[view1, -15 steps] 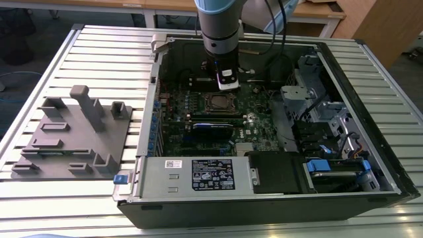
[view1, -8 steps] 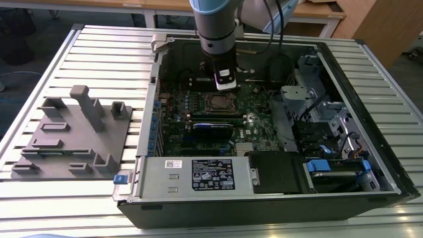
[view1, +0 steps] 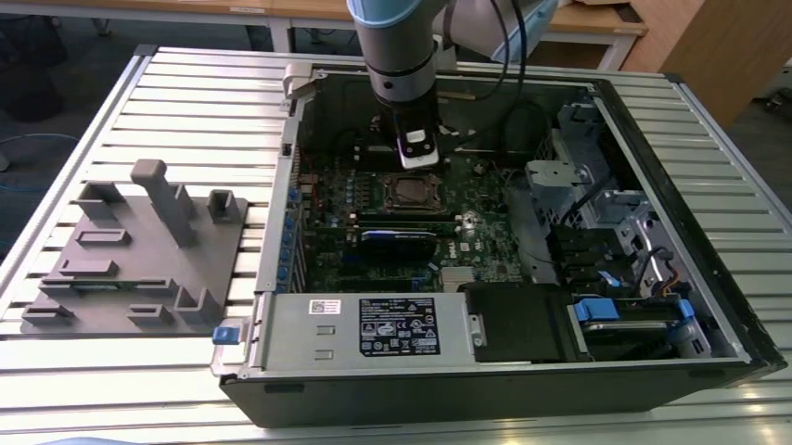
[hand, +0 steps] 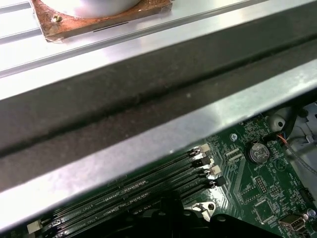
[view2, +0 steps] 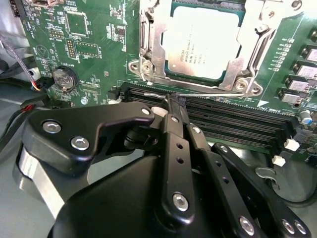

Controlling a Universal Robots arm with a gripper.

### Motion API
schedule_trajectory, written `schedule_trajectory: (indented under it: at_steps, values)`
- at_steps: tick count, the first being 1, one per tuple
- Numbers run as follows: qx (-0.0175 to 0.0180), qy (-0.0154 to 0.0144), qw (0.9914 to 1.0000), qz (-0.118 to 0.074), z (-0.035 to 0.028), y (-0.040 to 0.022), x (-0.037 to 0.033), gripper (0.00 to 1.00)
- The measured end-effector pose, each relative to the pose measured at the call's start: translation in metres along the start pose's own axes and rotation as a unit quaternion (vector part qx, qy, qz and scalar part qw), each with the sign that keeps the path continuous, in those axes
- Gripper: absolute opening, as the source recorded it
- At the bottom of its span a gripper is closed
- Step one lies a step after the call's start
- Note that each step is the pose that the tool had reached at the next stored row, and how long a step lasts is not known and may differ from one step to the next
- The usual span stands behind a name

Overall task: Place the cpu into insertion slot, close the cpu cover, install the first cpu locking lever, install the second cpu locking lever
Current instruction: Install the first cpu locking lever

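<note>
1. I am holding my pincer [view2: 172, 101] low inside the open computer case [view1: 693, 362], just beside the socket [view1: 410, 192] in the exterior view; in the second wrist view its fingers [view2: 174, 130] are lying pressed together, clenched with nothing showing between them
2. The chip [view2: 203, 42] is sitting flat in the socket [view2: 148, 49], its pale metal top facing up, and the cover [view2: 233, 74] is lying down around it, so that the chip is showing through the cover's square window
3. A thin silvery lever [view2: 208, 94] is running along the edge of the cover that is nearest my fingertips; I cannot tell whether my fingertips are touching it
4. The long black memory slots [view2: 237, 121] are lying beneath my pincer's fingers, on the green board [view2: 94, 54], with a round coin battery [view2: 63, 79] off to one side
5. In the first wrist view the same memory slots [hand: 129, 191] and the battery [hand: 256, 152] are showing beneath the case's metal wall [hand: 163, 134]
6. The case is resting on a ribbed metal tabletop [view1: 185, 102], and a grey plastic fixture [view1: 136, 250] is standing on the exterior view's left of it
</note>
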State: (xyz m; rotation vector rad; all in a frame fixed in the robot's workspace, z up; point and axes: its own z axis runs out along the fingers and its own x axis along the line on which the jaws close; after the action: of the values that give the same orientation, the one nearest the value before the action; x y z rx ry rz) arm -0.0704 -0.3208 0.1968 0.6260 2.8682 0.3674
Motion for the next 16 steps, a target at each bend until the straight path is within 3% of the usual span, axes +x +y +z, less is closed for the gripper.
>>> schedule_trajectory:
  at_steps: [11, 16]
  values:
    - [-0.001, -0.0022, 1.0, 0.0, 0.0006, -0.0003, 0.0003, 0.1]
    - [0.0022, -0.0041, 0.99999, -0.001, 0.0018, -0.0007, 0.0005, 0.1]
